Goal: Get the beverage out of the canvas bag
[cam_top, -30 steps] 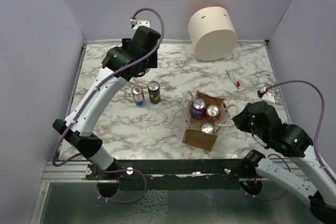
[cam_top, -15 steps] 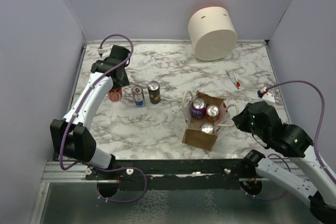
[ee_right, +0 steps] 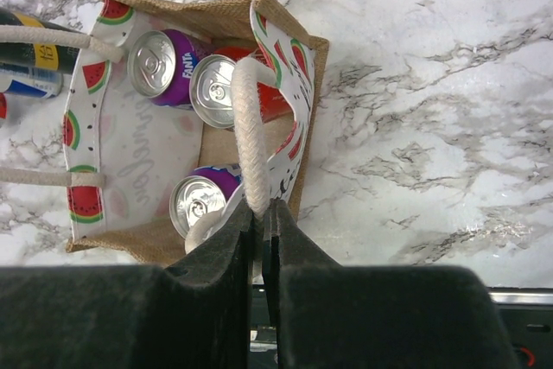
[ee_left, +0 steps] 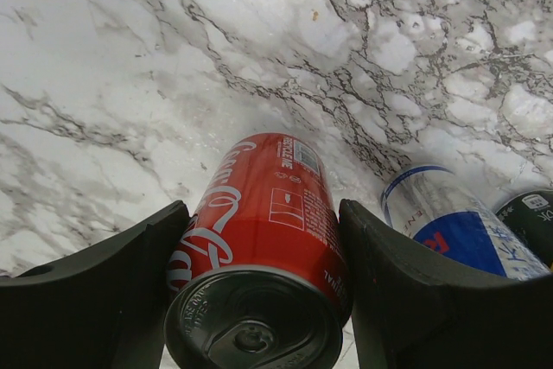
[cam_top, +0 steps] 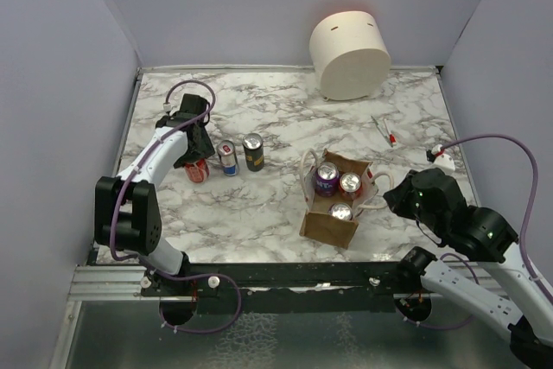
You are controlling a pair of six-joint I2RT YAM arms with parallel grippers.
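Observation:
The canvas bag (cam_top: 327, 224) stands right of centre, tan outside with a watermelon-print lining (ee_right: 112, 144). Three beverage cans stand inside: a purple one (cam_top: 327, 179) (ee_right: 159, 62), a silver-topped red one (cam_top: 350, 181) (ee_right: 213, 90) and a third near the front (cam_top: 341, 212) (ee_right: 198, 204). My right gripper (ee_right: 263, 211) (cam_top: 399, 199) is shut on the bag's white rope handle (ee_right: 244, 123). My left gripper (ee_left: 261, 213) (cam_top: 193, 146) is far left, shut on an upright red cola can (ee_left: 268, 213) (cam_top: 197, 170) down at the marble.
A blue-and-silver can (cam_top: 227, 159) (ee_left: 454, 231) and a dark can (cam_top: 252, 151) (ee_left: 531, 213) stand just right of the red can. A large cream cylinder (cam_top: 350, 54) sits at the back. A pen (cam_top: 384, 131) and a small white item (cam_top: 441, 155) lie at the right.
My left arm has swung from high at the back down to the table's left side, bringing the red can beside the blue-and-silver one. The right arm and bag have stayed put.

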